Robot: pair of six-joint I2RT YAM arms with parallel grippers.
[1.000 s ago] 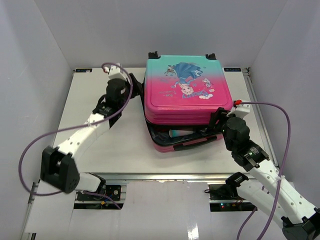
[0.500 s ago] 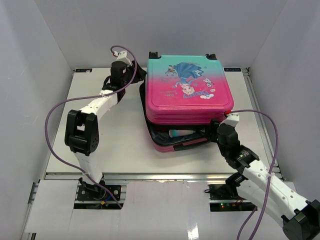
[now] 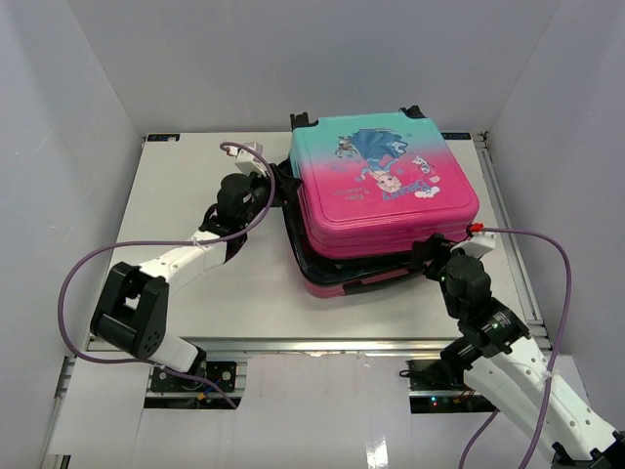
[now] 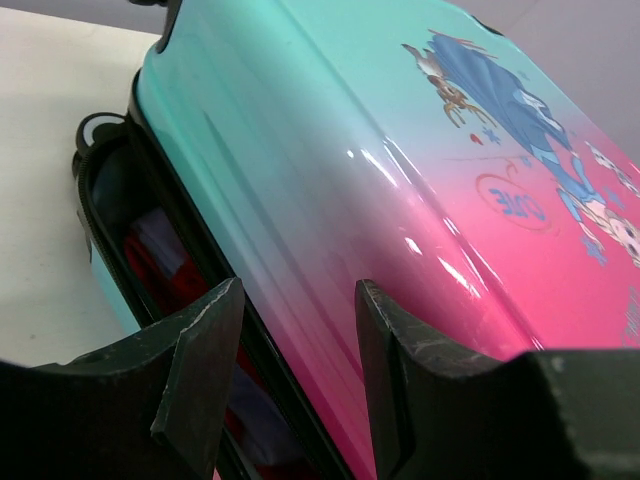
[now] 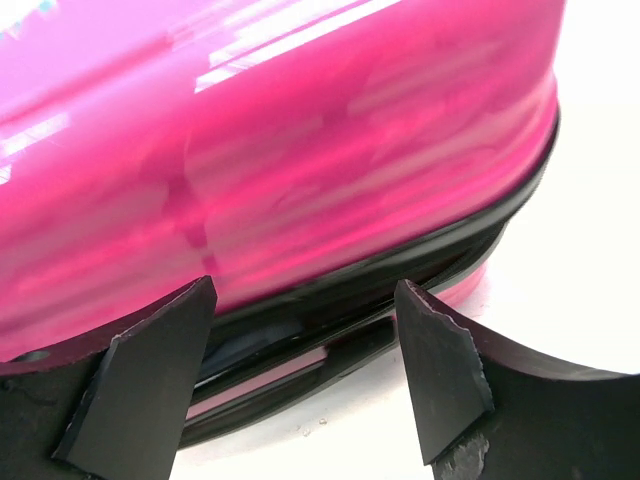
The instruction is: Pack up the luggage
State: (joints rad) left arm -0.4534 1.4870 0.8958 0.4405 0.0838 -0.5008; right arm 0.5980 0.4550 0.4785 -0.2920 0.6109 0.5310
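Observation:
The luggage [image 3: 381,195], pink-to-teal with a princess print, lies flat at mid-table. Its lid sits skewed to the right over the pink base [image 3: 337,285], leaving a narrow gap along the front. My left gripper [image 3: 276,186] is at the luggage's left edge. In the left wrist view its fingertips [image 4: 232,300] straddle the lid's black rim [image 4: 190,225], one finger toward the gap and one on the shell; whether they pinch it does not show. My right gripper [image 3: 427,256] stands open at the front right corner, with the seam [image 5: 400,265] just beyond its tips.
Red and dark clothes [image 4: 150,250] show inside the left gap. White walls close in the white table [image 3: 195,293] on three sides. Purple cables [image 3: 88,269] loop off both arms. Black wheels [image 3: 301,119] stick out at the luggage's far edge.
The lid has come down and slid right, narrowing the front gap and hiding the contents there. My left gripper moved nearer along the left edge and narrowed. The right jaws spread wider.

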